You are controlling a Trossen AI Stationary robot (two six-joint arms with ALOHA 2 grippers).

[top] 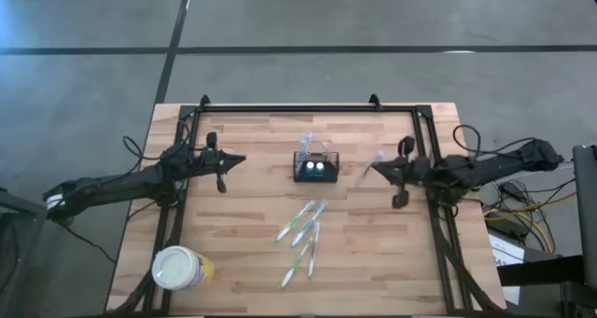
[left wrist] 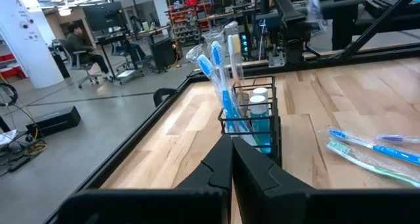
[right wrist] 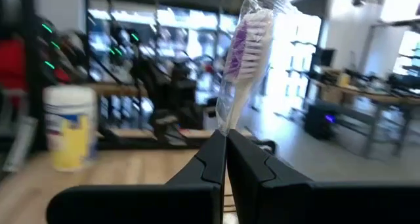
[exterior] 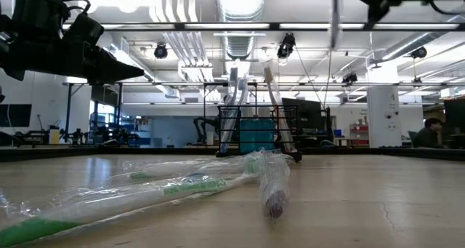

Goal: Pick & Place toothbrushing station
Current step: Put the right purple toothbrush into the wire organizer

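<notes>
The black slotted caddy stands on the table's middle, with several wrapped toothbrushes upright in it; it also shows in the left wrist view and the low view. My left gripper is shut and empty, to the left of the caddy and above the table. My right gripper is to the right of the caddy, shut on a purple-bristled toothbrush in a clear wrapper. Several wrapped toothbrushes lie flat on the table nearer the front edge. My right gripper pinches the wrapped toothbrush between its two fingertips at the wrapped shaft below the head. The fingers come level from the table's right and lie across the brush. The brush stands roughly upright, lifted clear of the table.
A round yellow tub with a white lid stands at the front left; it also shows in the right wrist view. A black frame runs along the table's far and side edges. A person sits in the room beyond.
</notes>
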